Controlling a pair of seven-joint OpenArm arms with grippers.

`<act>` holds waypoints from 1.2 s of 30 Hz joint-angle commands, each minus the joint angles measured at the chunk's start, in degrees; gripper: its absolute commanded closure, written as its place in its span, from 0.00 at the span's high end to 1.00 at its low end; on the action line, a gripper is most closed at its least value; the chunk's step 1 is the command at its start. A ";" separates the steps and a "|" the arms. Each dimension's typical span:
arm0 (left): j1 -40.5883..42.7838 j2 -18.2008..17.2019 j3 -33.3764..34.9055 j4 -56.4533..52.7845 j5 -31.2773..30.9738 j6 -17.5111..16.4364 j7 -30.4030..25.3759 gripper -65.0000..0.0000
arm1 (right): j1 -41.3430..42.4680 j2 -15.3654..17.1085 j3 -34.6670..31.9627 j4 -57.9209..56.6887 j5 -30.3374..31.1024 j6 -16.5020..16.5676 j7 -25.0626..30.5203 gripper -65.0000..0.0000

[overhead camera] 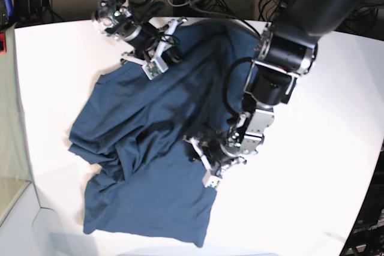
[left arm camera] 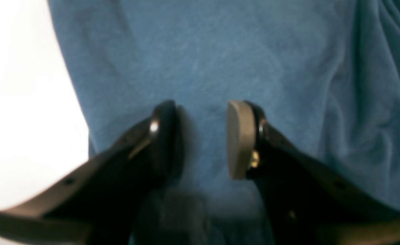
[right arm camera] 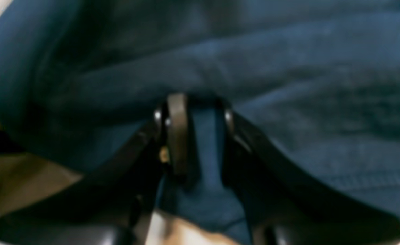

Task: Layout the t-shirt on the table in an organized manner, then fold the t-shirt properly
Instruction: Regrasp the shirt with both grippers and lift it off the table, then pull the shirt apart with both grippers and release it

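Left gripper (left arm camera: 201,136) fingers apart over flat cloth near the hem, right gripper (right arm camera: 196,132) fingers clamped on a fold of the t-shirt (overhead camera: 150,148), bunched mid-tabletop (overhead camera: 336,148); risk: pulling one-sided drags the heap instead of spreading it.

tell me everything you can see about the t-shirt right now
The t-shirt is dark navy soft cloth, spread crumpled and creased across the white table, not yet flat or folded. The right gripper pinches a fold at its far edge. The left gripper stands open above the cloth near its other side, holding nothing.
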 commanded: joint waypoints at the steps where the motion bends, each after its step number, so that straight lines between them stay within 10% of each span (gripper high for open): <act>1: 0.23 -1.25 0.19 -0.49 1.03 -0.38 5.84 0.37 | 0.69 0.71 0.30 -0.49 -1.12 -0.67 -1.14 0.19; 10: 9.81 -8.37 -0.25 10.50 0.41 -1.00 18.94 0.37 | 8.42 10.29 10.06 -11.66 -1.12 -0.67 -1.05 0.19; 21: 33.99 -11.36 -0.34 50.50 0.50 -1.00 39.34 0.37 | 26.71 23.30 15.34 -33.90 -1.12 -0.67 4.22 0.19; 30: 42.78 -11.36 -1.57 81.53 0.94 -0.47 43.73 0.37 | 34.62 24.44 15.69 -39.70 -1.20 -0.67 12.93 0.20; 36: 42.69 -11.27 -16.07 82.23 0.68 -0.82 43.73 0.37 | 34.53 24.27 16.30 -32.49 -1.20 -0.67 12.05 0.41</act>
